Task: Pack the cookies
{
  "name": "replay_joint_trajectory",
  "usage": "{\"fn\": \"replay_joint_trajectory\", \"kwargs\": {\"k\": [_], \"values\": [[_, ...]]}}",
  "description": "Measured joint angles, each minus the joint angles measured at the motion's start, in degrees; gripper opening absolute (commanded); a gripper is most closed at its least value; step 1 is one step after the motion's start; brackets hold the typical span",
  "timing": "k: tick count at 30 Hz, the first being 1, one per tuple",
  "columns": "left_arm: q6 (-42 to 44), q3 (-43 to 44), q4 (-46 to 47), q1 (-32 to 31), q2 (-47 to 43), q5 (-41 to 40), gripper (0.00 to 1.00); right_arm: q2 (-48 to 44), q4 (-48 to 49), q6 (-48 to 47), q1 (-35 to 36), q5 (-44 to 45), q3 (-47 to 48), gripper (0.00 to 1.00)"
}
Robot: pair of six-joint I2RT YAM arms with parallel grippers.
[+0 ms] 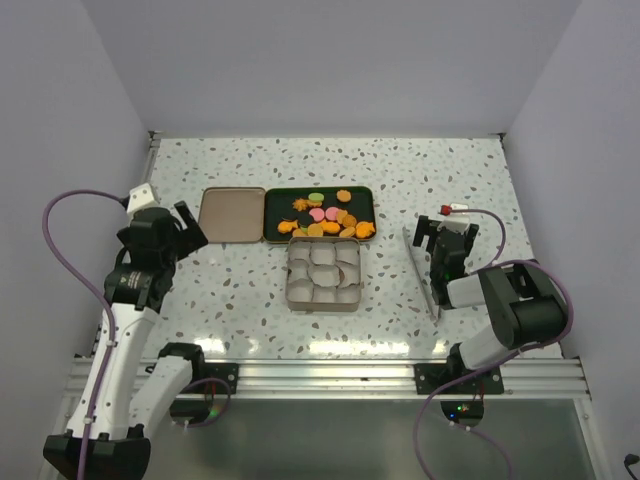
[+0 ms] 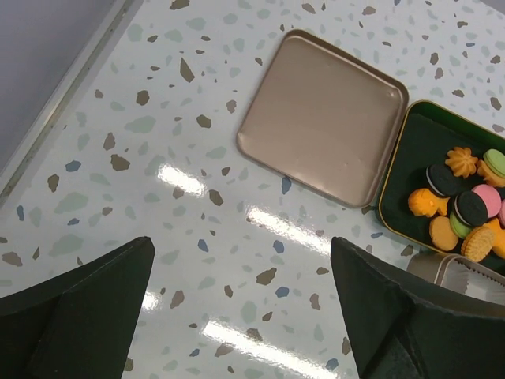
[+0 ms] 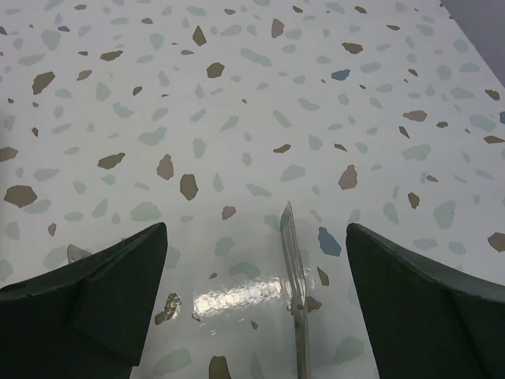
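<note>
The cookies (image 1: 325, 214) lie in a dark green tray (image 1: 280, 197) at the table's middle back; they are mostly orange, with some pink, green and dark brown. In the left wrist view the cookies (image 2: 461, 207) show at the right edge on the tray (image 2: 410, 189). A tan tin (image 1: 293, 290) lined with white paper cups sits just in front of the tray. My left gripper (image 1: 193, 226) hovers open over bare table, left of the tan lid (image 1: 232, 214); its jaws (image 2: 241, 245) hold nothing. My right gripper (image 1: 445, 228) is open above metal tongs (image 3: 293, 268).
The flat tan lid (image 2: 323, 118) lies beside the tray on its left. The tongs (image 1: 422, 275) rest on the table to the right of the tin. White walls close in the table on three sides, and a metal rail runs along the near edge.
</note>
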Motion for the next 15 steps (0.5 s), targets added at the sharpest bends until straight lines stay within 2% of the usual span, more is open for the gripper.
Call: {"fn": "replay_joint_trajectory", "kwargs": {"k": [5, 10, 15], "values": [[1.57, 2.16, -2.03, -0.39, -1.73, -1.66, 1.00, 0.00, 0.00, 0.00, 0.00, 0.00, -0.02, 0.99], [6.29, 5.81, -2.12, -1.18, -4.61, 4.39, 1.00, 0.00, 0.00, 0.00, 0.00, 0.00, 0.00, 0.99], [6.49, 5.77, -3.74, -1.20, -5.44, 6.25, 1.00, 0.00, 0.00, 0.00, 0.00, 0.00, -0.02, 0.99]]}}
